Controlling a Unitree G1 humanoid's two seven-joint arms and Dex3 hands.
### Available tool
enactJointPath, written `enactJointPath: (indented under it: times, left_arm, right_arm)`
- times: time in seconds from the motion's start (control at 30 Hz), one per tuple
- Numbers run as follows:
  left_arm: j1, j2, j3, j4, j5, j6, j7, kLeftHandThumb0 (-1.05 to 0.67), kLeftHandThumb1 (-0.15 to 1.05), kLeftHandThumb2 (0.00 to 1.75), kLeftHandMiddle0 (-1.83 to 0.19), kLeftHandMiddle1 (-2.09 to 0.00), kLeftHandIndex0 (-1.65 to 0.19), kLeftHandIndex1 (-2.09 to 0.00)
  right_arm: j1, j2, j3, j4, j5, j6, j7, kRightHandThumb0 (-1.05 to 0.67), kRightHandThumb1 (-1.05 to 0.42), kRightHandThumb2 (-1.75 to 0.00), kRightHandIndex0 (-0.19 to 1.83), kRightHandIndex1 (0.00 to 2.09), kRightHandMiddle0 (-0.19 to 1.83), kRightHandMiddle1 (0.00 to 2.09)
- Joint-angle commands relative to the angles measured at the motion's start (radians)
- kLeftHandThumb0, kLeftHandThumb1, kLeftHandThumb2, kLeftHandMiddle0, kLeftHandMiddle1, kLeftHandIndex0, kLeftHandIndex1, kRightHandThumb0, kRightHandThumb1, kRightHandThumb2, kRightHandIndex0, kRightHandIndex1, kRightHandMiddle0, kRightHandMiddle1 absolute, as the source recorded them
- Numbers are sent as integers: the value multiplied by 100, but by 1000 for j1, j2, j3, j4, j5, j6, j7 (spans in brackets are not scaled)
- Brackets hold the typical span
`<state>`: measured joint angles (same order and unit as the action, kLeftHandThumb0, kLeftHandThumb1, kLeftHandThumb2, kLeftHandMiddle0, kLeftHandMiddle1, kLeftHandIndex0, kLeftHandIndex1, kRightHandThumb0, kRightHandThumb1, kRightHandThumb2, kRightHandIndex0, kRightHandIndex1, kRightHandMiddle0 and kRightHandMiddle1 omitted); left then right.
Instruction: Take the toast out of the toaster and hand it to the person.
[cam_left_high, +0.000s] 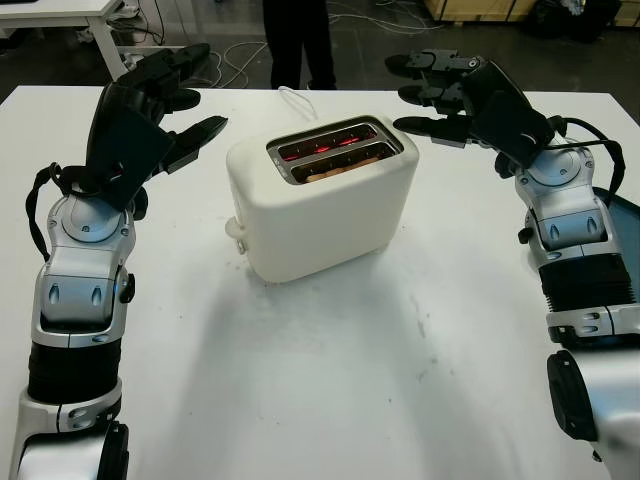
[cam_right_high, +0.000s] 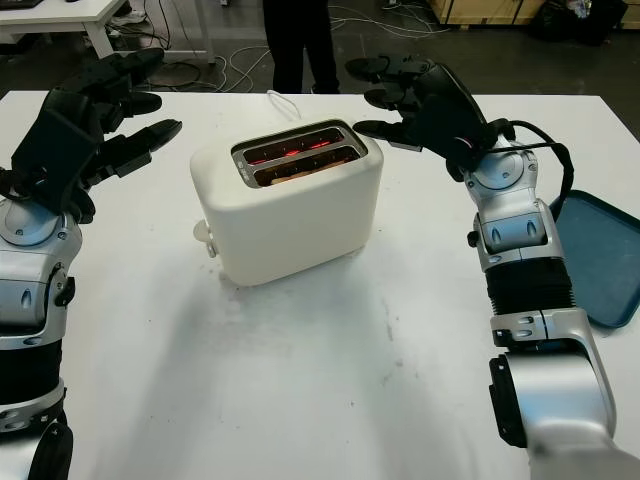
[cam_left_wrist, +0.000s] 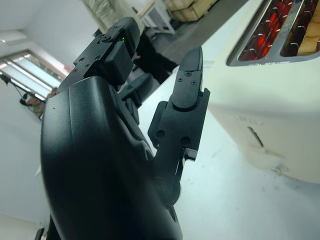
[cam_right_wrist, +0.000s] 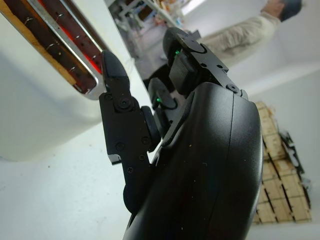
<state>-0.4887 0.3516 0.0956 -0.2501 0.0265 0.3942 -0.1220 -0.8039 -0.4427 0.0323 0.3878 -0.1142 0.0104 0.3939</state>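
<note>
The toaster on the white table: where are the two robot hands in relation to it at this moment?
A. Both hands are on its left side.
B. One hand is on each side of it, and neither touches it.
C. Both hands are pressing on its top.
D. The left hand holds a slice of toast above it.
B: the left hand is open beside one side of the toaster and the right hand is open beside the other, both clear of its body.

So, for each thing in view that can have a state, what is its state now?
Toaster: upright on the table, heating elements glowing red.
Toast: down in the near slot, not taken out.
Left robot hand: open, held left of the toaster.
Right robot hand: open, held right of the toaster.
Blue tray: lying flat at the table's right edge.
</note>
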Motion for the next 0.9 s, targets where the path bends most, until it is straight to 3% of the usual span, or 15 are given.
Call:
enactJointPath:
  times: [0.0, 0.33, 0.87]
  left_arm:
    - [-9, -5, 1, -15, -3, 1, -4, -29, 87, 13, -2, -106, -48, -8]
    - [-7, -8, 5, -18, -5, 12, -5, -27, 85, 16, -1, -108, -48, -9]
    - [11, -6, 7, -2, 7, -45, -2, -29, 82, 21, -2, -109, -48, -13]
  right_arm:
    - [15, -7, 1, -22, -2, 29, 4, -32, -92, -6, 52, 11, 53, 3]
    - [30, -8, 2, -28, -6, 11, 5, -31, -92, -6, 54, 12, 54, 3]
    - [34, -9, 1, -47, -8, 8, 18, -32, -92, -6, 53, 12, 54, 2]
